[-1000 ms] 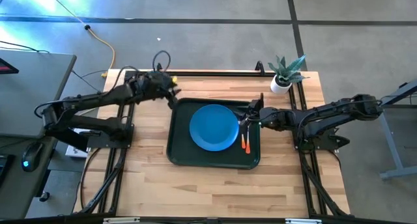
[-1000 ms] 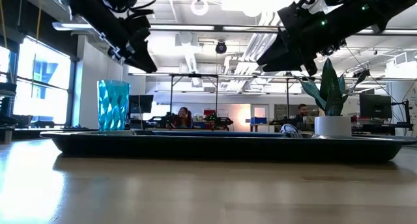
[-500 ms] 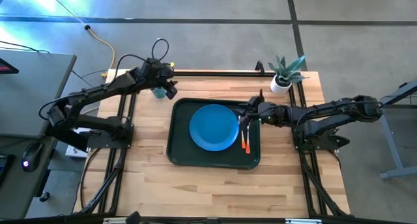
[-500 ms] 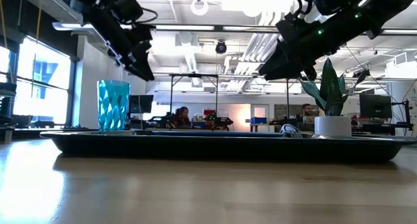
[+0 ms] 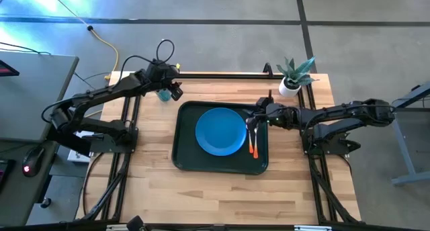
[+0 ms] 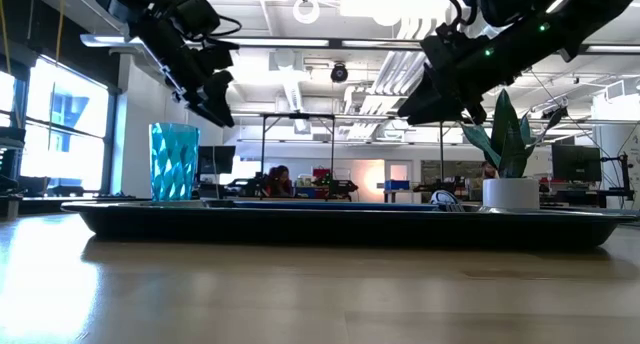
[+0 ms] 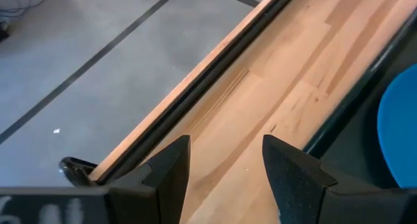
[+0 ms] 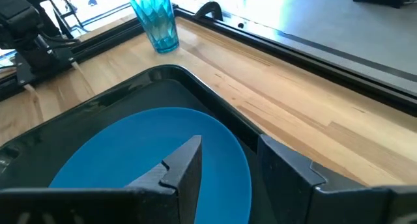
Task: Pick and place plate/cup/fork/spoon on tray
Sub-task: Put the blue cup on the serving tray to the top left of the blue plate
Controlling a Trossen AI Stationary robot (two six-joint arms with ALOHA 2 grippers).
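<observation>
Left hand open, empty, beside upright cup; right hand open above tray.

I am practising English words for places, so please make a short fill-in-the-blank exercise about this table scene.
1. The blue plate lies on the dark green ____.
2. The teal cup stands on the bare ____, outside the tray.
3. The fingers of the left gripper are ____, with nothing between them.

Missing words: tray; table; open

Grey concrete floor; bright windows; white ceiling ducts.
</observation>
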